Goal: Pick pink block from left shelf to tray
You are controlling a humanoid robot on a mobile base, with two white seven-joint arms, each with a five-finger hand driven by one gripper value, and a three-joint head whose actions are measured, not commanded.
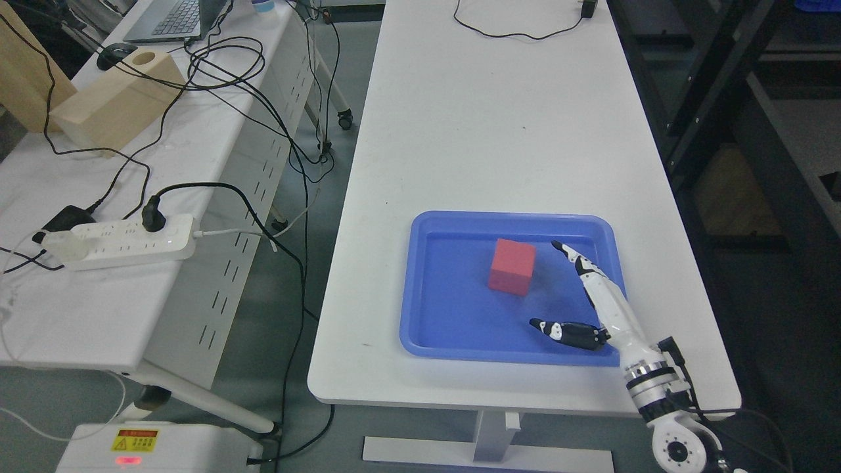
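A pink-red block [512, 266] rests flat inside the blue tray [440, 328] on the white table. My right hand [550, 286] comes in from the lower right and hovers over the tray's right half, just right of the block. Its fingers [578, 261] are spread straight and the thumb [564, 330] points left, with nothing held. A clear gap separates the hand from the block. The left arm does not show.
The white table [493, 131] extends far back, with a black cable [512, 29] at its far end. A second table on the left carries a power strip [125, 242], tangled cables, a wooden box [115, 102] and a laptop. Dark shelving [755, 98] stands at the right.
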